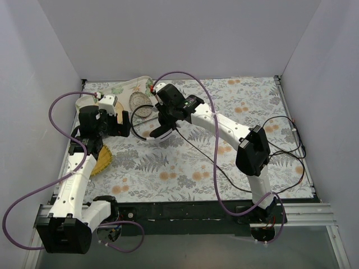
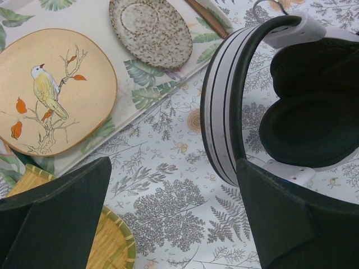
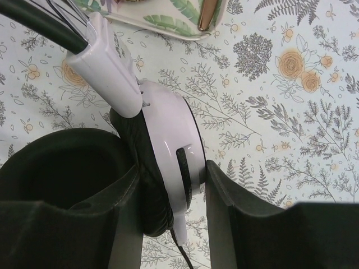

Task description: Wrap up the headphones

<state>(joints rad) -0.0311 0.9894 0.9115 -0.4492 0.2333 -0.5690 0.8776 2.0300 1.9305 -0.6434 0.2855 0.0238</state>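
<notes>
**A:** Where do the headphones lie?

**B:** The headphones [image 1: 157, 134] are over the middle of the table [image 1: 185, 168], between the two arms. One ear cup [image 3: 168, 151] stands on edge, right between the fingers of the right hand [image 3: 173, 167].

**A:** And how is that hand set?

**B:** It pinches the cup, one finger on the black cushion and the other on the white shell. The thin black cable [image 3: 184, 255] leaves the cup's lower end, and the headband [image 3: 39, 25] runs off from its top.

**A:** And the left hand?

**B:** The left hand [image 2: 174, 162] is spread wide and grips nothing. The headband sits just beside its right finger. I cannot tell whether they touch.

**A:** Any containers?

**B:** A leaf-printed tray [image 2: 146, 89] at the far left holds a bird-painted plate [image 2: 53, 92] and a speckled dish [image 2: 151, 31], side by side. A woven yellow basket [image 2: 112, 241] lies just beside the tray, partly hidden by the left finger.
</notes>
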